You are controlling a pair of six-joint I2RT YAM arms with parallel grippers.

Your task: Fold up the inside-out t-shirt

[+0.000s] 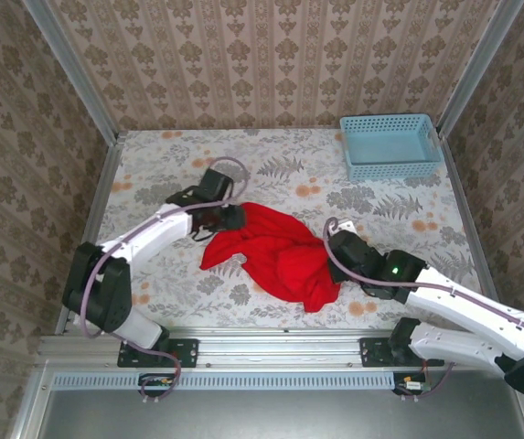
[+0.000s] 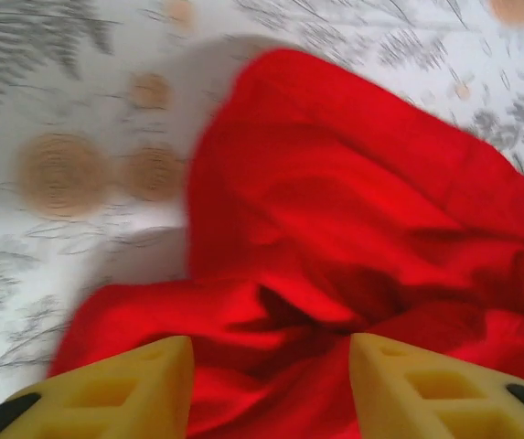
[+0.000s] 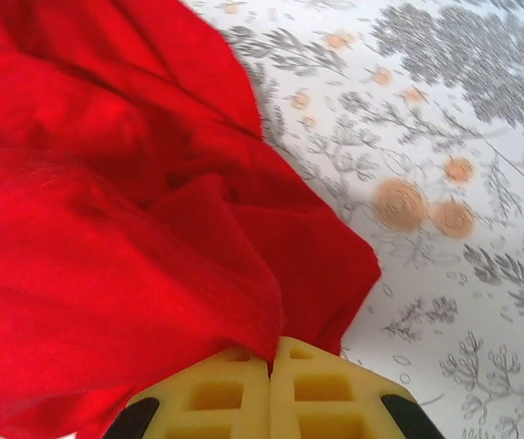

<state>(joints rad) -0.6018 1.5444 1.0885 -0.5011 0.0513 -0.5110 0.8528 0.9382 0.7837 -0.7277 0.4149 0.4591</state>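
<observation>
Status: red t-shirt [image 1: 278,251] lies crumpled in a heap on the desk [image 1: 399,215], toward the near edge, between the two arms. Left end effector [image 2: 269,357]: jaws apart, nothing clamped, sitting at the heap's far-left edge with cloth bunched under and between them. Right end effector [image 3: 271,358]: jaws pressed together, pinching a fold at the heap's right side. Blue basket [image 1: 391,146] in the far right corner, well apart from the t-shirt.

— Seen at the left wrist?
— Crumpled red t-shirt [image 2: 353,210], heaped on flowered table [image 2: 51,91], slightly blurred.
— And left gripper [image 2: 271,389]?
— Yellow fingers [image 2: 124,393] standing apart, red folds seen in the gap between them.
</observation>
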